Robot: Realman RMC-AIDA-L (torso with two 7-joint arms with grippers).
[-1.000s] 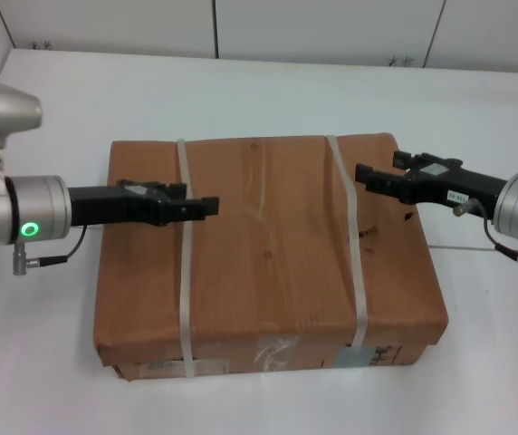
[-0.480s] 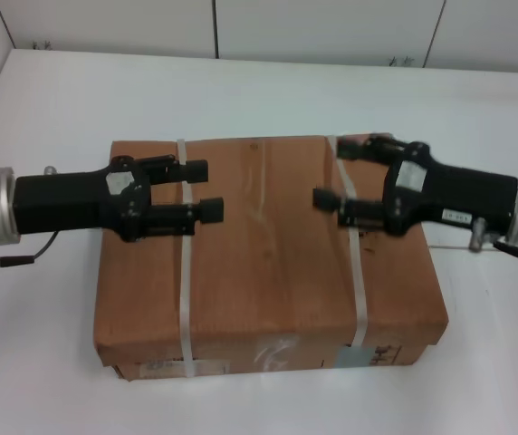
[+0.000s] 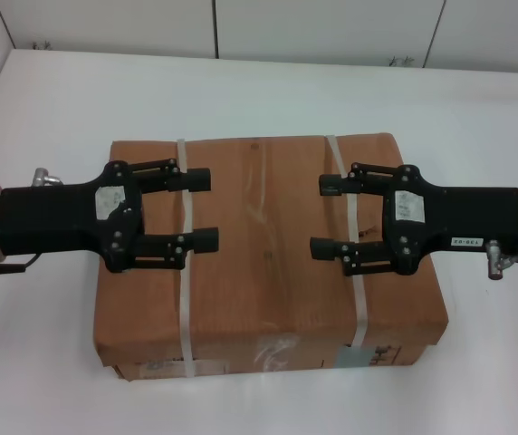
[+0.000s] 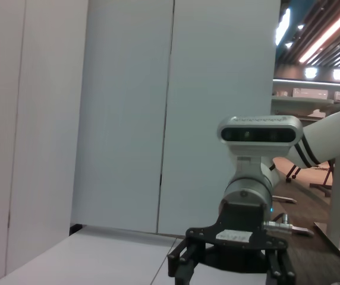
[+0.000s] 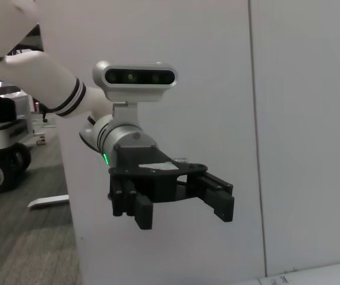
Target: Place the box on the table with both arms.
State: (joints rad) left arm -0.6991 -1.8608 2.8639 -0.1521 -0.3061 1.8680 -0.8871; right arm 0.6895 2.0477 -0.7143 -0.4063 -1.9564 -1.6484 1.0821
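The box (image 3: 263, 236), brown with two white straps (image 3: 187, 308) and labels on its front edge (image 3: 173, 366), lies flat on the white table (image 3: 60, 109). My left gripper (image 3: 203, 209) hovers over the box's left part, open and empty, its fingers reaching across above the left strap. My right gripper (image 3: 322, 216) hovers over the right part, open and empty, facing the left one. The two grippers point at each other with a gap between them. The left wrist view shows the right gripper (image 4: 232, 272). The right wrist view shows the left gripper (image 5: 179, 211).
White wall panels (image 3: 241, 27) stand behind the table's far edge. Bare tabletop lies left, right and behind the box. The box's front edge is near the table's front.
Both arms have rolled their wrists and reached inward over the box top. Both grippers now show their fingers spread wide, facing each other. The box has not moved.
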